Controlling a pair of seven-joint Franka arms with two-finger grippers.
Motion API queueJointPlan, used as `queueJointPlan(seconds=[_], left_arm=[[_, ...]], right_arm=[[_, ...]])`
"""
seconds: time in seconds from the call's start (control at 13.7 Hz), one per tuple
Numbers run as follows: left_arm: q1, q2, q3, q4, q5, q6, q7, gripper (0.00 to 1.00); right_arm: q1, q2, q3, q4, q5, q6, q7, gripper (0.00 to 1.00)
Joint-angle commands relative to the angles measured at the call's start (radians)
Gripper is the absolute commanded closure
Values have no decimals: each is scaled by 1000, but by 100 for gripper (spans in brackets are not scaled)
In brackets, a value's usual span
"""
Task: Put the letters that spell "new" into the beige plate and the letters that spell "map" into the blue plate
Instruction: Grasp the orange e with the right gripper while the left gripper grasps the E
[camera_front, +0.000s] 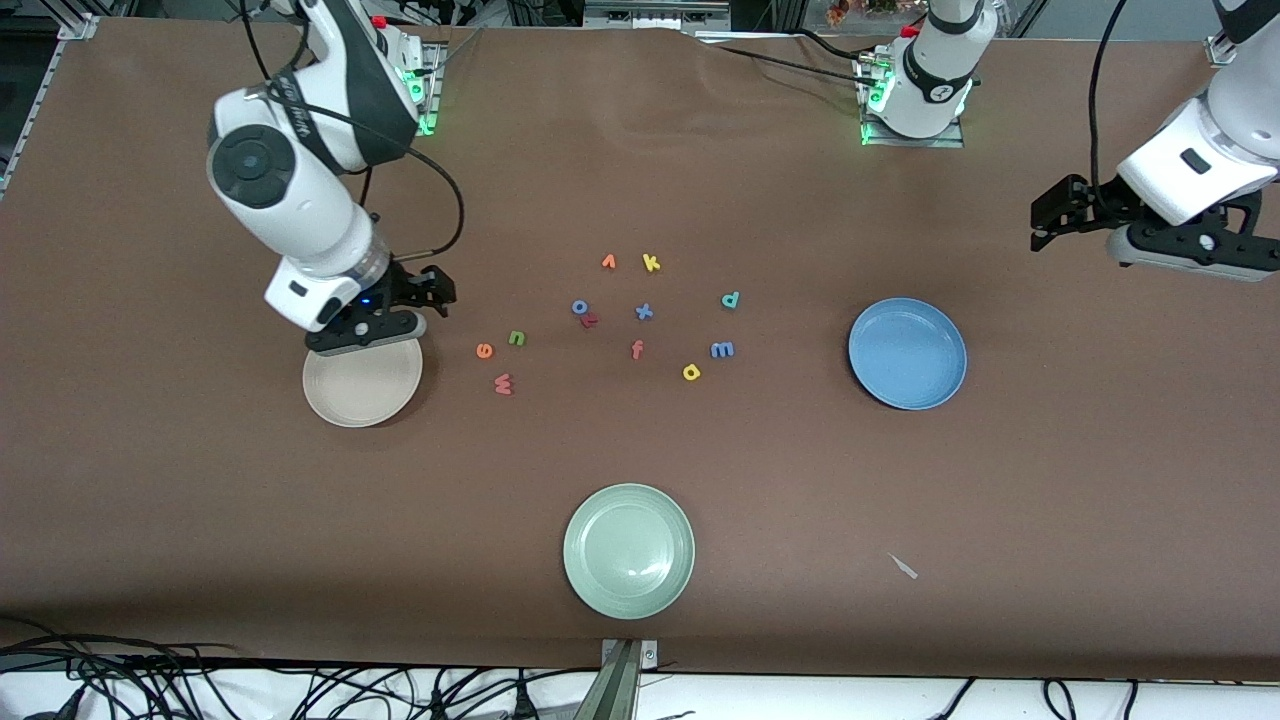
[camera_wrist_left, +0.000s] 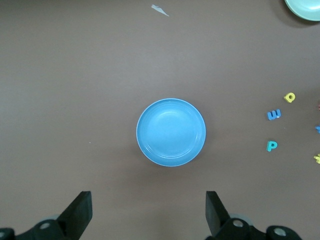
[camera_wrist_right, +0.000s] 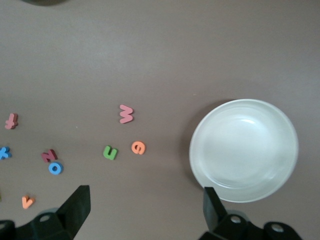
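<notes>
The beige plate (camera_front: 362, 385) (camera_wrist_right: 244, 150) lies empty toward the right arm's end. Beside it lie the green n (camera_front: 516, 338) (camera_wrist_right: 110, 152), orange e (camera_front: 485, 350) (camera_wrist_right: 138, 147) and pinkish w (camera_front: 503, 383) (camera_wrist_right: 126, 113). The blue plate (camera_front: 907, 353) (camera_wrist_left: 171, 132) is empty too. Between the plates lie the blue m (camera_front: 722, 349) (camera_wrist_left: 274, 114), yellow a (camera_front: 691, 372) (camera_wrist_left: 289, 97) and teal p (camera_front: 731, 299) (camera_wrist_left: 271, 146). My right gripper (camera_front: 425, 295) (camera_wrist_right: 145, 207) hangs open and empty over the beige plate's rim. My left gripper (camera_front: 1050, 220) (camera_wrist_left: 148, 210) waits open and empty in the air near the blue plate.
A pale green plate (camera_front: 629, 550) lies near the front edge. Mid-table lie an orange v (camera_front: 608, 262), yellow k (camera_front: 651, 263), blue o (camera_front: 580, 306) touching a red letter (camera_front: 590, 320), blue x (camera_front: 644, 312) and red f (camera_front: 637, 349). A paper scrap (camera_front: 904, 566) lies nearby.
</notes>
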Motion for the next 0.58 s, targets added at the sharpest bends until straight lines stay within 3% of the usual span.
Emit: queueJointPlan(seconds=[0.0, 0.22, 0.51], left_arm=[[-14, 58, -27, 24, -27, -44, 16, 0], [-18, 165, -84, 39, -73, -76, 20, 0], [-40, 401, -213, 214, -81, -73, 19, 0]], right_arm=[[-4, 13, 8, -93, -17, 129, 54, 0], [19, 76, 8, -106, -19, 188, 146, 0], [36, 156, 7, -107, -21, 251, 225, 0]])
